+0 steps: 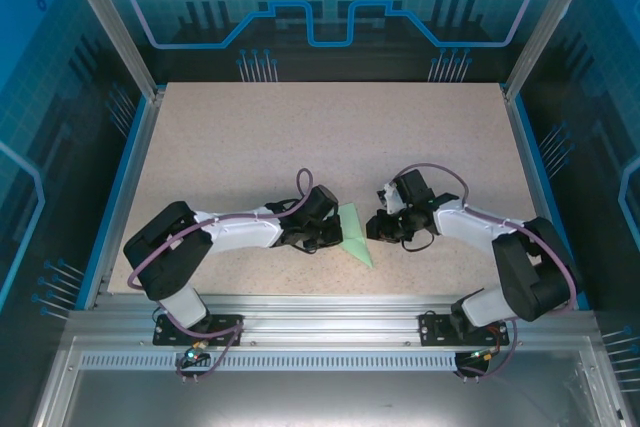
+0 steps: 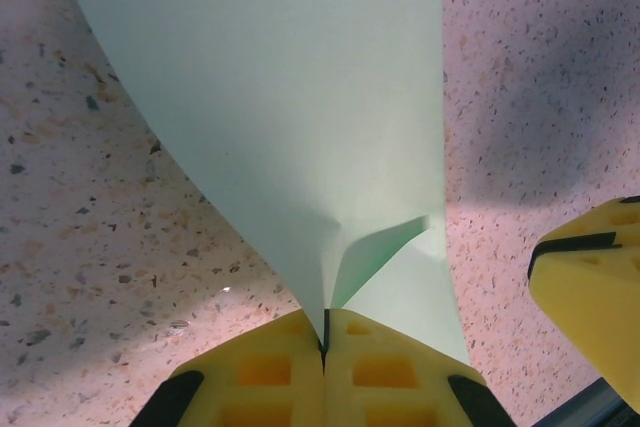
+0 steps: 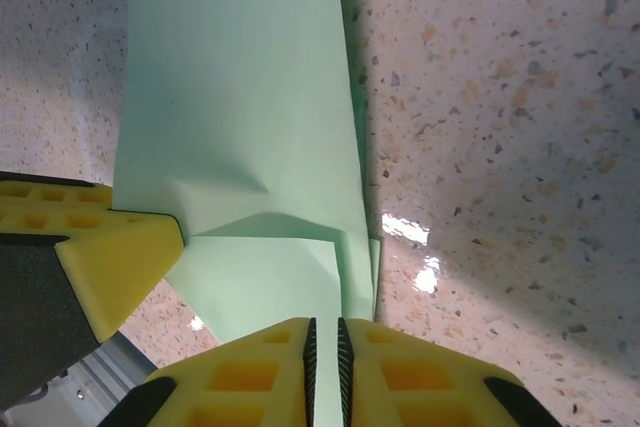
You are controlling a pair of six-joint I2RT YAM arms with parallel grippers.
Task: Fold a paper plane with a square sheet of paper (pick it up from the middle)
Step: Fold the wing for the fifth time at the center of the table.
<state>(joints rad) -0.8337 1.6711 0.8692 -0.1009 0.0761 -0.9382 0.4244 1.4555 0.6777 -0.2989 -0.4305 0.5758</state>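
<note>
1. Your left gripper (image 2: 325,332) is clamped tight on the folded sheet (image 2: 300,97), which bows up off the table (image 2: 80,197).
2. The sheet lies between both arms, apparently mid-fold.
3. Your right gripper (image 3: 325,332) is closed to a slit on its near edge. The next move likely calls for pressing the crease gently.

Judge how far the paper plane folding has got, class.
Done: the pale mint-green paper sheet already carries creases and overlapping flaps. In hand: the left claw pinches its puckered near edge; the right claw sits nearly closed at its edge. Left: no slim pointed dart yet.
</note>
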